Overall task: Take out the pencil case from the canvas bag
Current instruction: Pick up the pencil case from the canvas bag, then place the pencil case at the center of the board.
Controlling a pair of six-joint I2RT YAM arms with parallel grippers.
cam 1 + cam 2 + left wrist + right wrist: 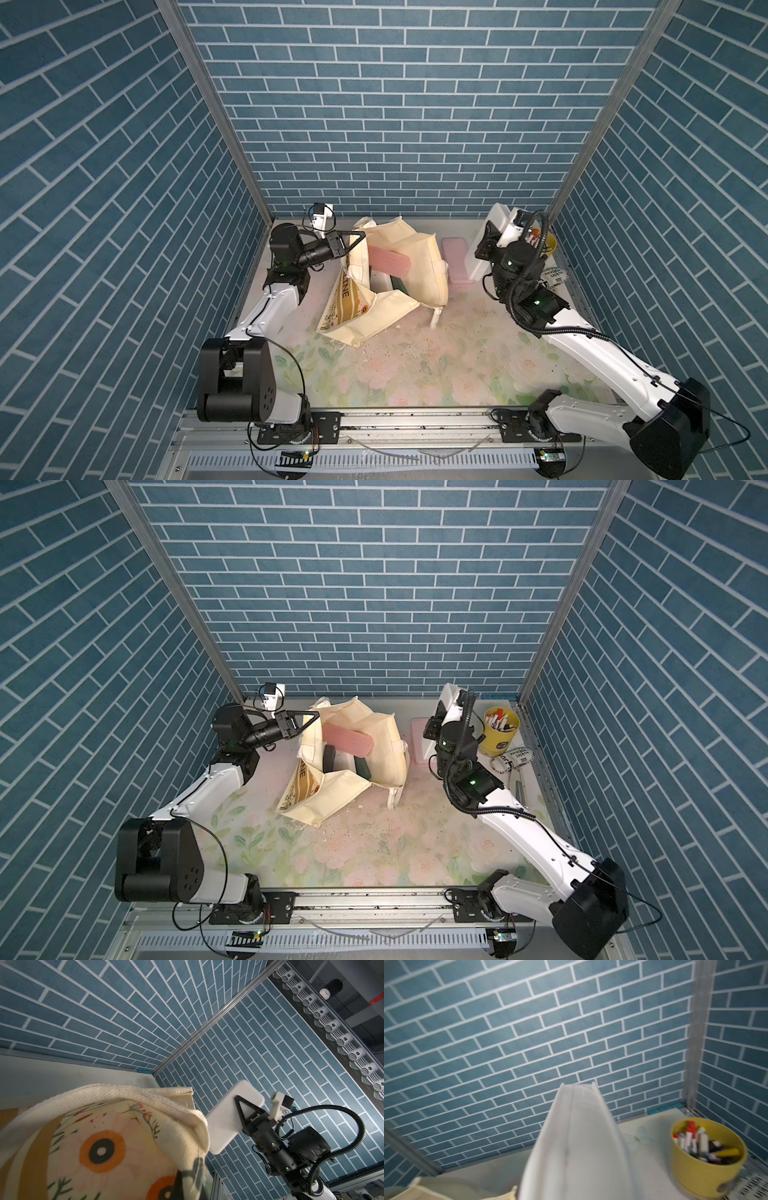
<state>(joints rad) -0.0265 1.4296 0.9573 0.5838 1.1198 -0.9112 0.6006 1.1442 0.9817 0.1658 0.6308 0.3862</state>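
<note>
1. Pencil case (224, 1124): white, flat, with rounded corners. The right gripper (239, 1101) clamps it about mid-length, jaws narrow and closed on it. One finger shows on the flat face; the other is hidden behind.
2. The case is already out of the canvas bag (424, 266), apart from the cloth. It is held tilted on end, off the surface (415, 374). In both top views it hangs by the right edge of the pink box (455, 257), between the bag and the yellow pen pot (500, 729).
3. Left gripper (359, 237): jaws fully together, and it looks pinched on the bag's raised rim, propping the mouth open. A pink flat item (388, 262) sits in the bag's mouth.
4. Step in hand, my read: carry the case clear and set it down. Extraction looks nearly done; placing and release are left.
5. To do it well:
   - Pick a bare patch of surface toward the front, away from the pink box and pot.
   - Level the case so a flat face lands first, not an end.
   - Lower until it rests, then open.
6. Risks:
   - The smooth shell may pivot in a mid-body pinch, so avoid fast wrist turns.
   - The long end may clip the pen pot.
   - The right wrist view is blurred, so trust the top views for clearance.
</note>
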